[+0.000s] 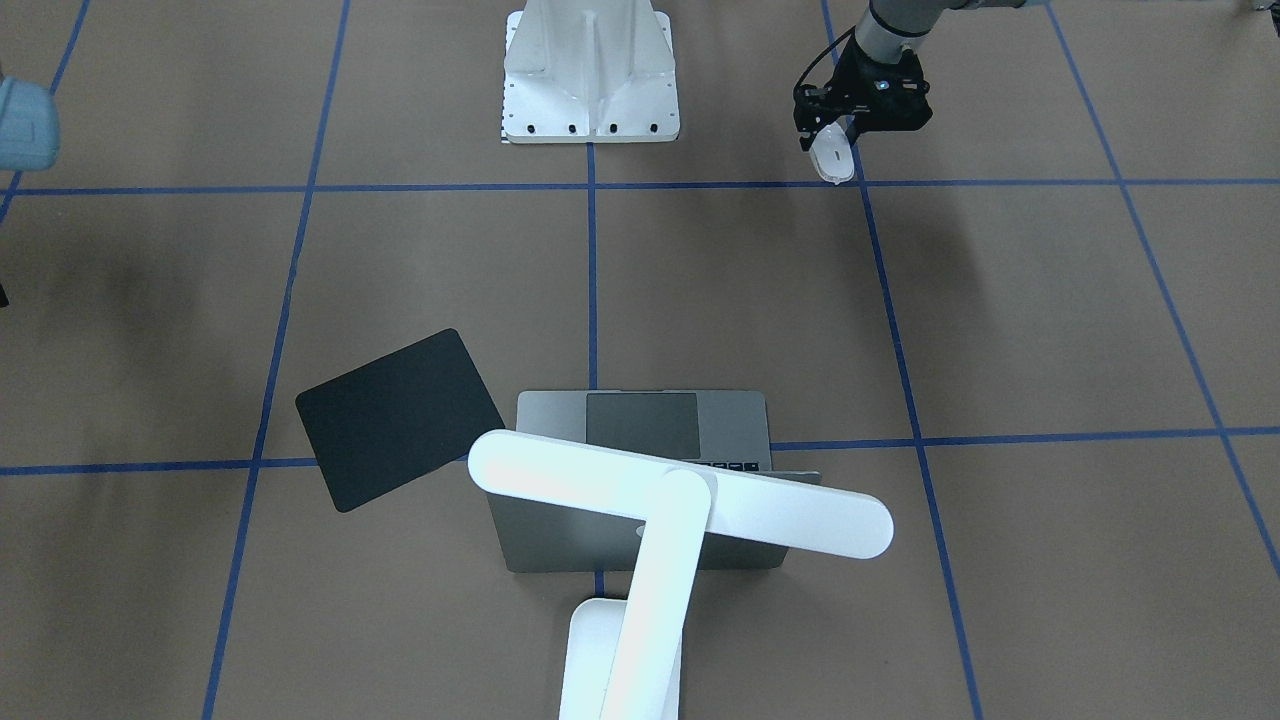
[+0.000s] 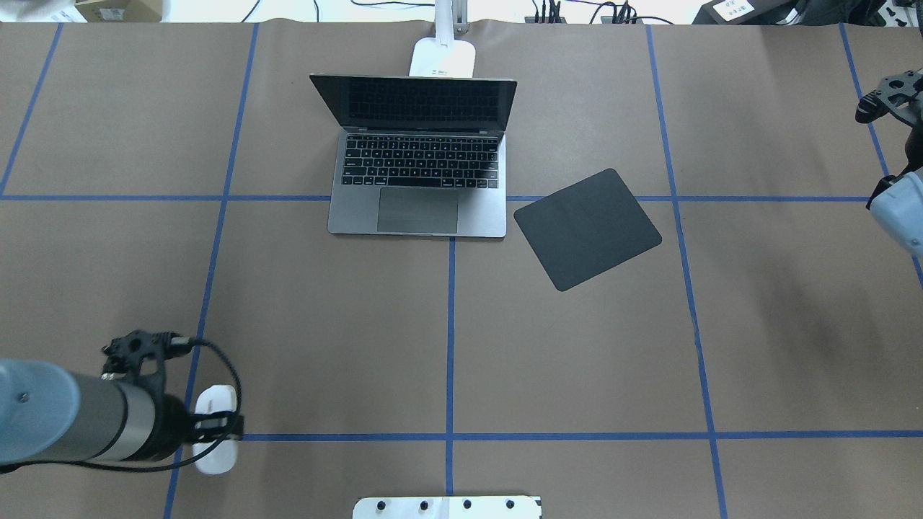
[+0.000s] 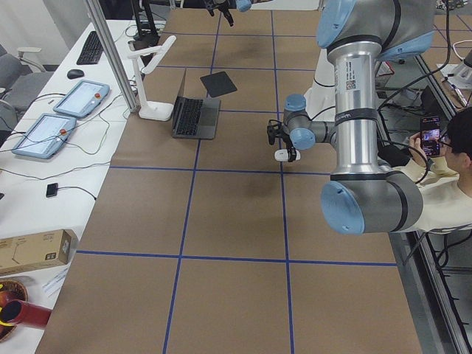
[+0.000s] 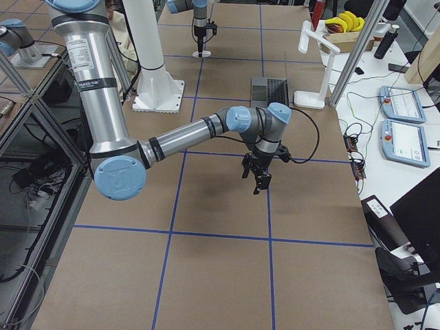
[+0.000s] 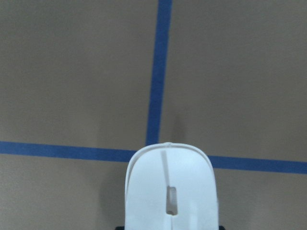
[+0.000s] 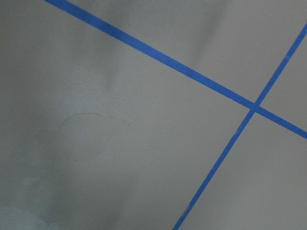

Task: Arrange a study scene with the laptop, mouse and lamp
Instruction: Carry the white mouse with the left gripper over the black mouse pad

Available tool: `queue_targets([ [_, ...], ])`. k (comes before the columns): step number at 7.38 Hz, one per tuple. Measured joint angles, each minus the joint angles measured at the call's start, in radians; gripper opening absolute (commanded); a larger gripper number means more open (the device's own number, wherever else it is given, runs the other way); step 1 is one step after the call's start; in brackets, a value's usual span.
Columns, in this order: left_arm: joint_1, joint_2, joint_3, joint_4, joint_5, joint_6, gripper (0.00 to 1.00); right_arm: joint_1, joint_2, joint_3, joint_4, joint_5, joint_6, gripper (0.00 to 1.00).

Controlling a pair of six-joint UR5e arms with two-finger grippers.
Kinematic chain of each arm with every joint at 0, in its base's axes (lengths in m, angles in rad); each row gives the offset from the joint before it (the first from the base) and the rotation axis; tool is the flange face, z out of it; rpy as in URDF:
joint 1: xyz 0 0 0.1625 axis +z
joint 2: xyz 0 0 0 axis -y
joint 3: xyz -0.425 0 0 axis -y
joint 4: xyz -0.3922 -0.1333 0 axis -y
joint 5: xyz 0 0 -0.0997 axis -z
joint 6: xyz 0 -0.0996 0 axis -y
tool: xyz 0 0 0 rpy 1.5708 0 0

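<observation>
The open grey laptop (image 2: pixel 418 213) sits at the far middle of the table, screen up. The white lamp (image 1: pixel 680 495) stands behind it, its bar head over the lid and its base (image 2: pixel 443 58) at the table's far edge. My left gripper (image 2: pixel 216 427) is shut on the white mouse (image 2: pixel 216 400) at the near left, low over a blue tape crossing. The mouse fills the bottom of the left wrist view (image 5: pixel 170 187). My right gripper (image 2: pixel 890 97) hangs at the far right edge over bare table. It is open.
A thin black square mat (image 2: pixel 588 229) lies tilted just right of the laptop. The white ribbed pedestal (image 1: pixel 590 75) stands at the robot's side of the table. Brown paper with blue tape lines covers the table (image 2: pixel 447 346).
</observation>
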Motion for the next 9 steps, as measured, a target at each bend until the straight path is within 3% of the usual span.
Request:
queue_targets([
  [3,-0.099,-0.441,0.185,0.200,0.006,0.058,0.38,0.003,0.007,-0.002,0.004,0.049,0.026,1.00],
  [4,-0.119,-0.533,0.242,0.226,0.009,0.075,0.38,0.008,0.009,-0.001,0.005,0.067,0.028,1.00],
  [9,-0.162,-0.740,0.407,0.239,0.054,0.105,0.38,0.054,0.009,0.009,0.006,0.162,0.027,1.00],
])
